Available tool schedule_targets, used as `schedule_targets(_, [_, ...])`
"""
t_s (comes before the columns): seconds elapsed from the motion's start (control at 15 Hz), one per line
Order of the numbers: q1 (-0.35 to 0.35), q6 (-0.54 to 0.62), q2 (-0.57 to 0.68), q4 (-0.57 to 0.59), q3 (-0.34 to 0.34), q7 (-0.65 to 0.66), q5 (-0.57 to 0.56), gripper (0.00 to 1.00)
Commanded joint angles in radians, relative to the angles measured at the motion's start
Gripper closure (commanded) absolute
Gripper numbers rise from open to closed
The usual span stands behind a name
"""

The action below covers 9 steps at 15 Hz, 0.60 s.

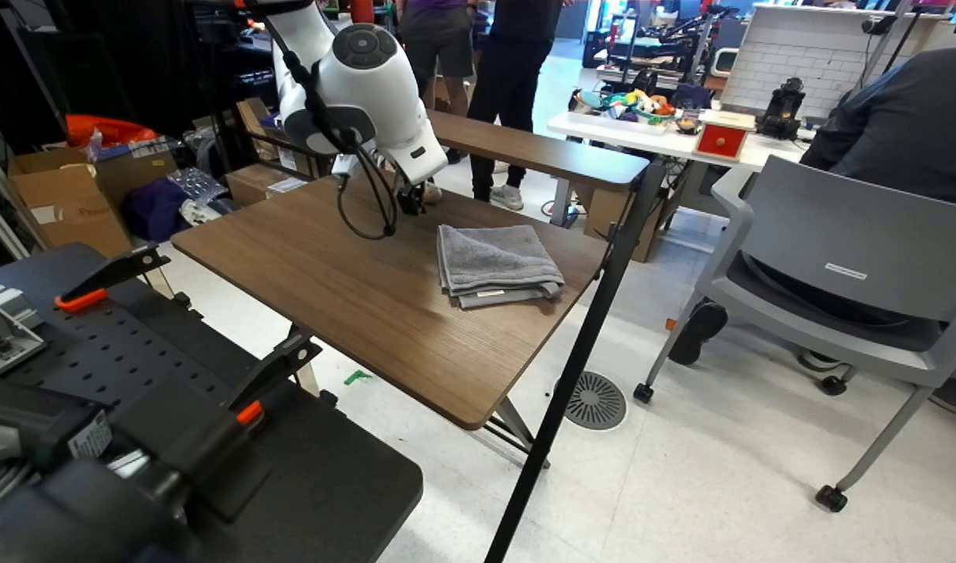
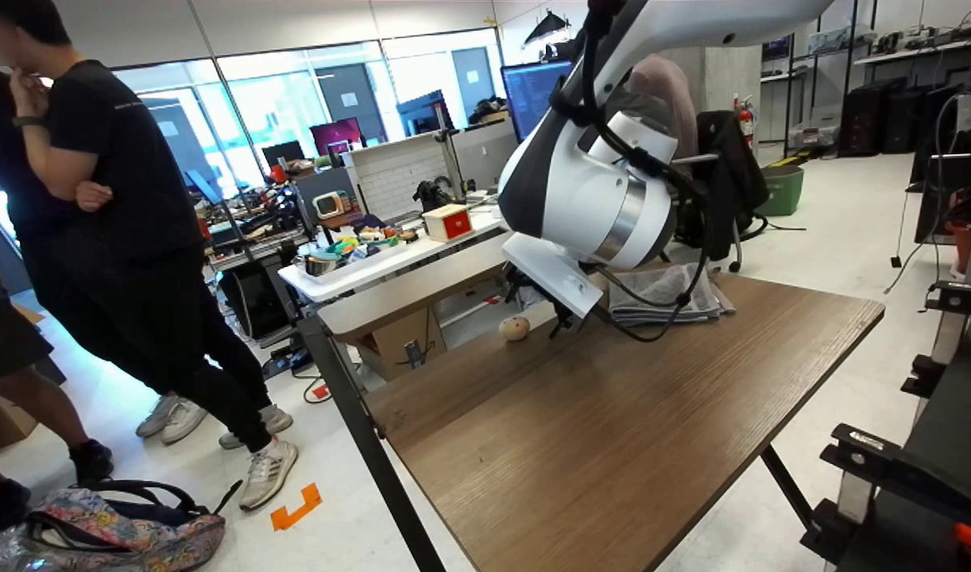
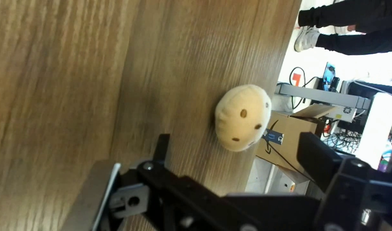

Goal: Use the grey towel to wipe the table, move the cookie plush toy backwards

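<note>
Tan cookie plush toy (image 3: pixel 242 118) sits near edge of wood-grain tabletop (image 1: pixel 353 281); we judge off-centre nudge from fingers (image 3: pixel 161 147), wide apart and empty, could roll it off. Folded grey towel (image 1: pixel 497 262) lies on same brown tabletop. Around, we see cardboard boxes (image 1: pixel 79 207), grey chair (image 1: pixel 900 254), pale floor (image 1: pixel 681 450).

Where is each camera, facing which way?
An exterior view: by a black bench, looking down at table and grey towel; arm shows.
An exterior view: across the table from the grey towel, facing windows; arm shows.
Wrist view: on the arm, facing the cookie plush toy; gripper shows.
Both exterior views share table and grey towel.
</note>
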Motion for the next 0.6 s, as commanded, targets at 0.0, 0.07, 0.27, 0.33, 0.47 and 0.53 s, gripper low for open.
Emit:
schedule_targets(0.0, [-0.094, -0.060, -0.177, -0.234, 0.033, -0.057, -0.002, 0.00])
schedule_targets(0.07, [-0.104, -0.101, -0.231, -0.289, 0.017, -0.065, 0.004, 0.00])
schedule_targets(0.27, [-0.200, -0.176, -0.343, -0.406, 0.069, -0.123, -0.007, 0.00])
schedule_targets(0.33, [-0.255, -0.200, -0.376, -0.438, 0.117, -0.148, 0.003, 0.00])
schedule_targets(0.47, [-0.379, -0.275, -0.429, -0.484, 0.222, -0.187, 0.027, 0.00])
schedule_targets(0.53, [-0.435, -0.319, -0.444, -0.496, 0.264, -0.202, 0.034, 0.00])
